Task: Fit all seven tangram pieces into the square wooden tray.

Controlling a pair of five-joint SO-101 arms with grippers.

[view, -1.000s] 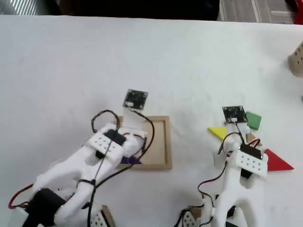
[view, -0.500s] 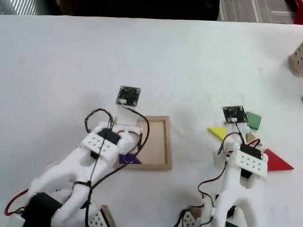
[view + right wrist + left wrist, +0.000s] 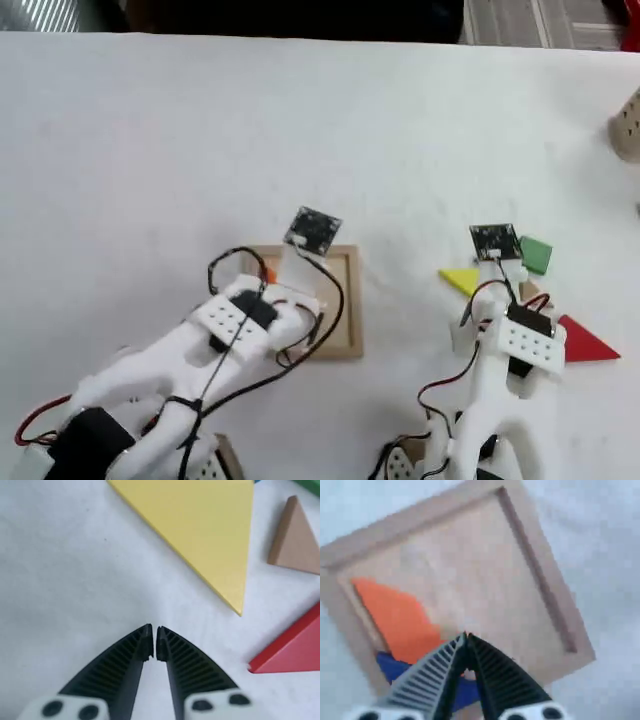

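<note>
Blue piece (image 3: 390, 664) in wooden tray (image 3: 550, 575) half hidden behind left jaws; left and right jaws both together.

In one corner of the square wooden tray (image 3: 352, 300) a first piece (image 3: 395, 615) touches a second piece (image 3: 395, 666). Well to the right on the table (image 3: 150, 130) cluster a triangle (image 3: 461, 279), a square piece (image 3: 537, 254), a small triangle (image 3: 530, 292) and a large triangle (image 3: 588, 342).

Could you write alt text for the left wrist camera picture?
A closed gripper hangs over a square wooden tray on a white cloth. Inside the tray lies an orange piece, with a blue piece next to it at the rim.
</note>
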